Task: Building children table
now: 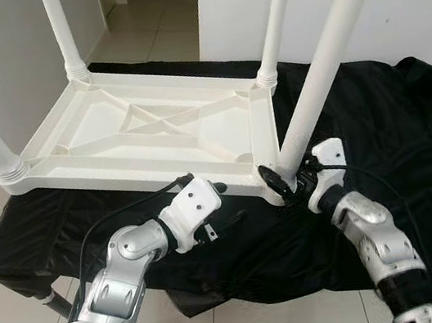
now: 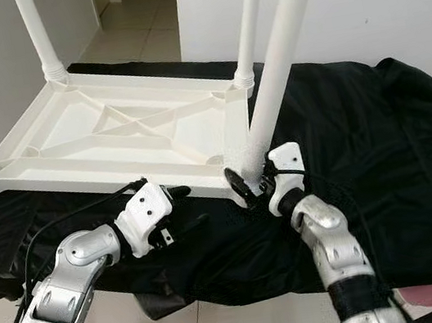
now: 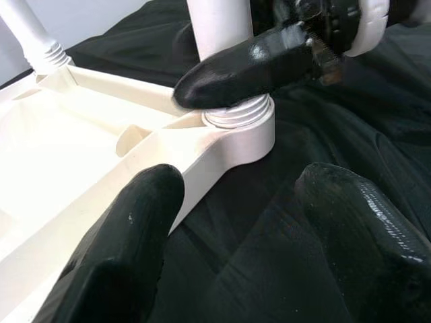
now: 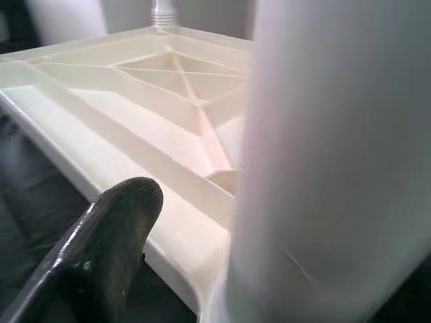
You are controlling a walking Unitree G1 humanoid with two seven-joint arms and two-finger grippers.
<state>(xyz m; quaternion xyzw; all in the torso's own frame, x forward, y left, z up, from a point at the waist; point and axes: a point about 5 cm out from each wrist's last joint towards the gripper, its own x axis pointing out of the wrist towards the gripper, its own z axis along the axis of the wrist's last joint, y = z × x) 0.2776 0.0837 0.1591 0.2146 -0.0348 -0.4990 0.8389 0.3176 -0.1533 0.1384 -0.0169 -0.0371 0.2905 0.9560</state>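
Nearest us, the left gripper (image 1: pixel 222 210) hovers low over the black cloth (image 1: pixel 412 145), its 2 fingers spread wide with nothing between them, aimed at the near edge of the upturned white tabletop (image 1: pixel 145 132) just beside the near right corner.

At that corner, the right gripper (image 1: pixel 292 180) is the one on the job. It has the fourth leg (image 1: pixel 330 51) between its open fingers right at the base, 1 black finger on each side, just above the ribbed collar where the leg meets the corner socket (image 3: pixel 239 131). Here's what matters: the leg's long axis rises from the socket and tilts up and away to the right, and the right gripper sits at its foot, far closer than the left. Whether the threads are fully seated is hard to call; in the left wrist view some ribbing shows above the socket, so I'd say there's twisting left to do.

Further back, the other 3 legs stand upright in their sockets, the far right leg (image 1: pixel 278 10) just behind. Beyond that, tiled floor (image 1: pixel 151 23) and white wall.
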